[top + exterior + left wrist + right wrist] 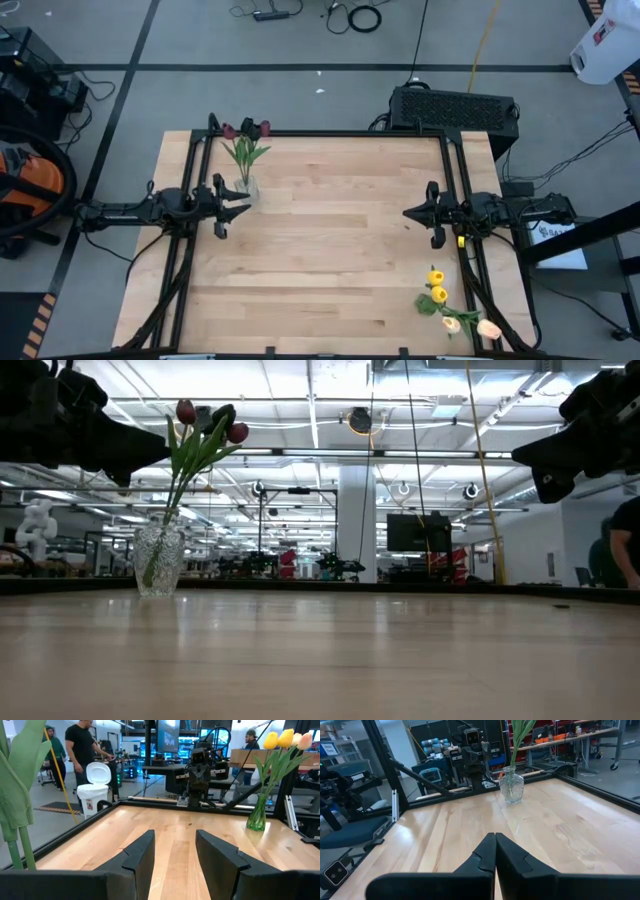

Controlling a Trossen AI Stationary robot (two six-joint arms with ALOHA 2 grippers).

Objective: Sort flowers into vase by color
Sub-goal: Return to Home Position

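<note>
Dark red and near-black tulips (246,131) stand in a clear glass vase (158,560) at the table's far left; their heads (236,432) rise above it. The vase (511,785) also appears in the right wrist view. Yellow and cream-peach tulips (440,297) stand in a green glass vase (257,817) at the near right. My left gripper (236,210) hovers open just near of the clear vase, level and pointing right; a tulip leaf (24,775) shows beside it. My right gripper (408,213) hovers shut at the table's right, pointing left.
Black frame rails (330,133) run along the table's far and side edges. Bare wood (330,250) lies between the two grippers. Beyond the table, people (82,750) and a white bucket (95,787) are in the room.
</note>
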